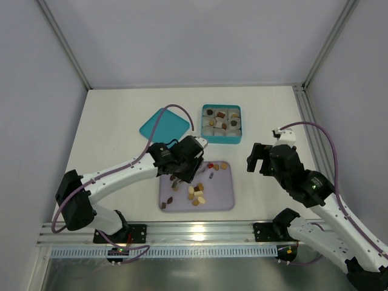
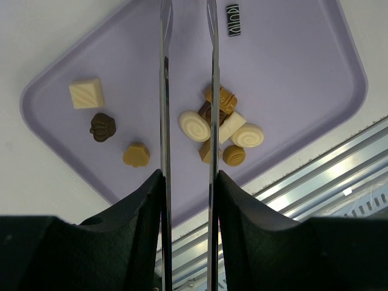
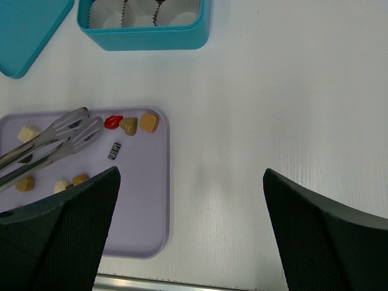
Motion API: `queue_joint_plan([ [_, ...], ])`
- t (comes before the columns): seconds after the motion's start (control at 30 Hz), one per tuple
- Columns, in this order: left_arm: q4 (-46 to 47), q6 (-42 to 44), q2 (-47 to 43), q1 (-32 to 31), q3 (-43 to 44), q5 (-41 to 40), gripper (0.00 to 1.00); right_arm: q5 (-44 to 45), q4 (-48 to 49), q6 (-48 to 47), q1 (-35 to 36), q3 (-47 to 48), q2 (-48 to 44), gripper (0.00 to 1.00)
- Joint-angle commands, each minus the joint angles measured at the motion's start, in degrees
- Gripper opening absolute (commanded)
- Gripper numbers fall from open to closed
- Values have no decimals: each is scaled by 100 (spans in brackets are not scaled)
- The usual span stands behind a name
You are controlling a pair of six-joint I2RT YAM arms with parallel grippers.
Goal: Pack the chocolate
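At table left, the left gripper [image 1: 182,162] is clamped narrow on metal tongs [image 2: 163,91] above the lavender tray [image 1: 223,197]. We note loose chocolate [image 2: 195,126] clustered toward the tray's near edge, with the cream oval's long axis slanting across the tong line. Tong tips are cut off in the left wrist view. A teal box [image 1: 240,126] sits beyond. The right gripper [image 1: 259,159] gapes wide over the table [image 1: 121,121], well apart from the tray's right rim.

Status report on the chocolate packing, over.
Left gripper shut on tongs over lavender tray. Right gripper open, beside tray. Chocolate loose on tray, tongs empty. Teal box open, nothing blocking.
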Motion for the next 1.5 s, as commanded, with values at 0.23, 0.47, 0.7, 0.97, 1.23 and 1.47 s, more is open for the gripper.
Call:
queue_joint_plan([
  [0.23, 242, 214, 389, -128, 288, 57, 38, 275, 47, -109, -17, 3, -101, 100],
  [0.47, 207, 258, 609, -128, 463, -4, 38, 336, 38, -153, -17, -24, -180, 100],
  [0.7, 154, 311, 706, -128, 543, -75, 38, 345, 56, -171, -17, -33, -207, 100],
  [0.97, 128, 337, 715, -128, 569, -101, 33, 337, 56, -188, -17, -41, -215, 100],
  [1.23, -39, 346, 575, -128, 736, -128, 29, 354, 29, -179, -17, -41, -268, 100],
  [1.47, -223, 320, 364, -128, 912, -119, 29, 363, 29, -171, -17, -32, -259, 100],
])
